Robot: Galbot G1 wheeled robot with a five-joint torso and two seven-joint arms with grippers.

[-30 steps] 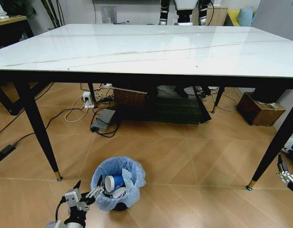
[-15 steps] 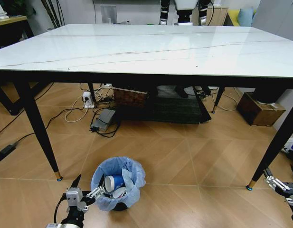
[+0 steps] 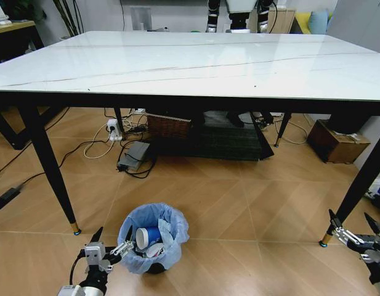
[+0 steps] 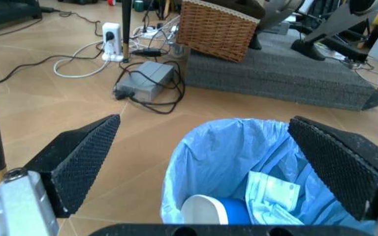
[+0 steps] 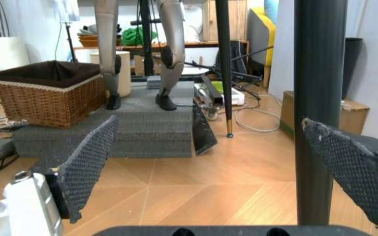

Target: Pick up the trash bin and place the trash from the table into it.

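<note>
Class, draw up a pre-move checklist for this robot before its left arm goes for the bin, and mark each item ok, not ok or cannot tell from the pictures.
1. Left end effector open: ok, its fingers are spread wide.
2. Trash bin upright on the floor: ok.
3. Left end effector lined up with the bin rim: ok, the bin sits between its fingers in the wrist view.
4. Bin already gripped: not ok, the fingers stand apart from it.
5. Right end effector out of the way: ok, open near the table's right front leg.
6. Table top free of trash: ok.

pads: my left gripper [image 4: 205, 162] wears black, dimpled wedges
frame: silver metal
cable: black, behind my left wrist
</note>
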